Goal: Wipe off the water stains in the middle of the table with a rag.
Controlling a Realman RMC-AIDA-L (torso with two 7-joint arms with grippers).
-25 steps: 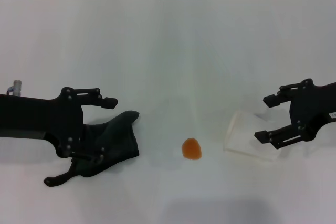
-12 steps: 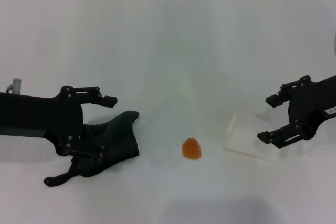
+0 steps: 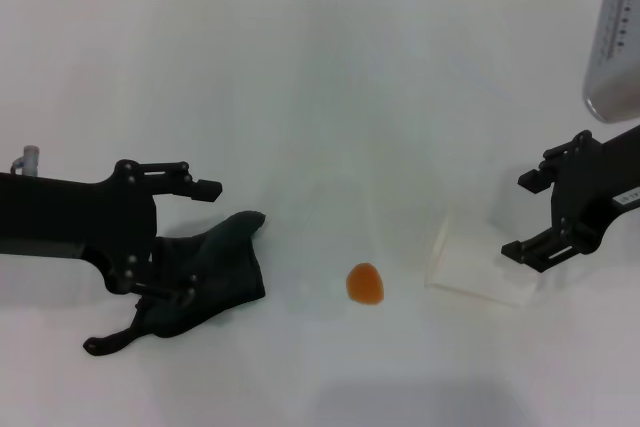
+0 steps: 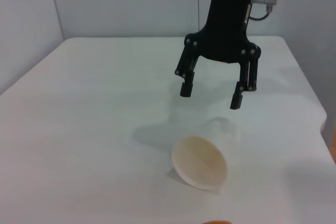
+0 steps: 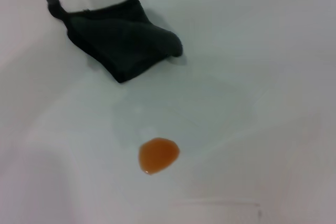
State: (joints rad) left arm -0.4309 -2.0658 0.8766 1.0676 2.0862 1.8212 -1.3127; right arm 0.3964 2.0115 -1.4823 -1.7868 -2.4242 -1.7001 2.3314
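Observation:
The water stain (image 3: 365, 283) is one small orange blob on the white table (image 3: 330, 77), near the middle front; it also shows in the right wrist view (image 5: 158, 155). The dark rag (image 3: 215, 262) lies crumpled to its left, also seen in the right wrist view (image 5: 123, 38). My left gripper (image 3: 198, 242) is open over the rag's left part, its lower finger above the cloth, its upper finger clear of it. My right gripper (image 3: 520, 217) is open and empty, above the table to the right of the stain; it also shows in the left wrist view (image 4: 210, 95).
A whitish translucent cup (image 3: 475, 267) lies on its side just below and left of my right gripper, mouth toward the stain; it also shows in the left wrist view (image 4: 202, 161). A grey part of my right arm (image 3: 615, 47) enters at the top right.
My right gripper has drawn back to the right and slightly up, away from the cup. The grey arm part has come into view at the top right. The left gripper and rag have barely moved.

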